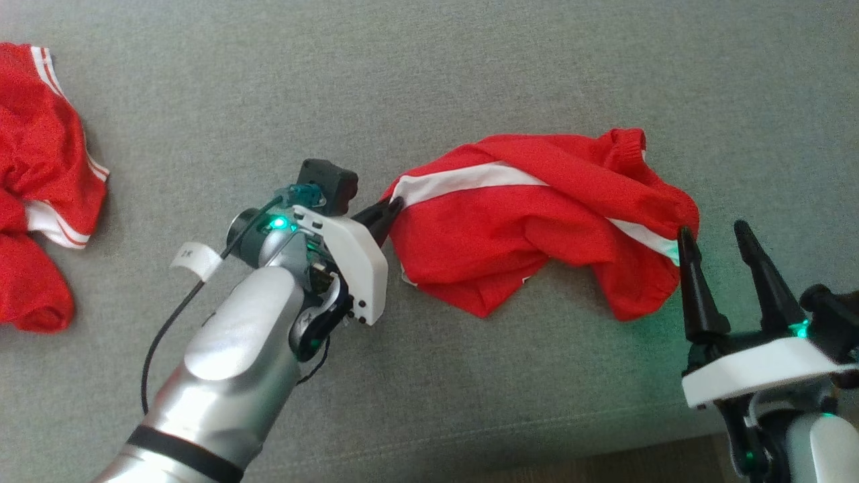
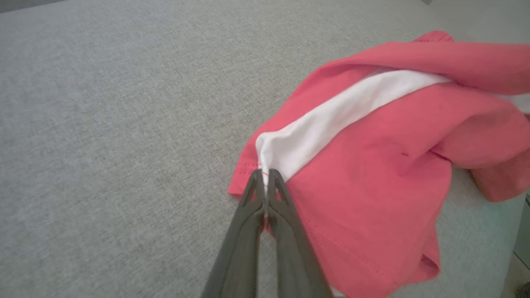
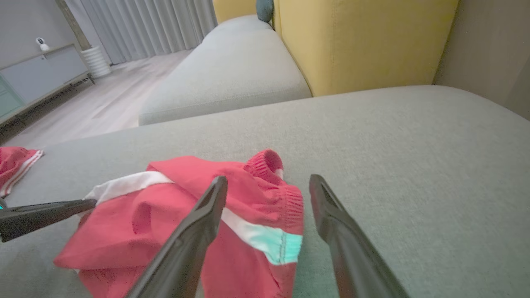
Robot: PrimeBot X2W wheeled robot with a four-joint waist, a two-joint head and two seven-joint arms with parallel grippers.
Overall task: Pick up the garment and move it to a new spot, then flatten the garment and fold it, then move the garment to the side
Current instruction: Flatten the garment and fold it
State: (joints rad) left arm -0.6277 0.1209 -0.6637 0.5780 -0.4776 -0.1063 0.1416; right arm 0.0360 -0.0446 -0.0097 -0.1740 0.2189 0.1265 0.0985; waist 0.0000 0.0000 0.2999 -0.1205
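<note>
Left wrist view: left gripper (image 2: 265,176) pinching the white-striped hem of the red garment (image 2: 372,194), which lies crumpled on the grey cushion (image 2: 103,124). Right gripper (image 1: 713,229) spread, beside the waistband. Pickup barely begun; moving, flattening, folding, setting aside remain.

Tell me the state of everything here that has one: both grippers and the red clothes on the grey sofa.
red garment: crumpled, not yet folded, lying on the grey sofa.
left gripper: shut on the red garment's white-striped hem.
right gripper: open beside its elastic waistband, holding nothing.
second red garment: bunched up to the robot's left, untouched.
</note>
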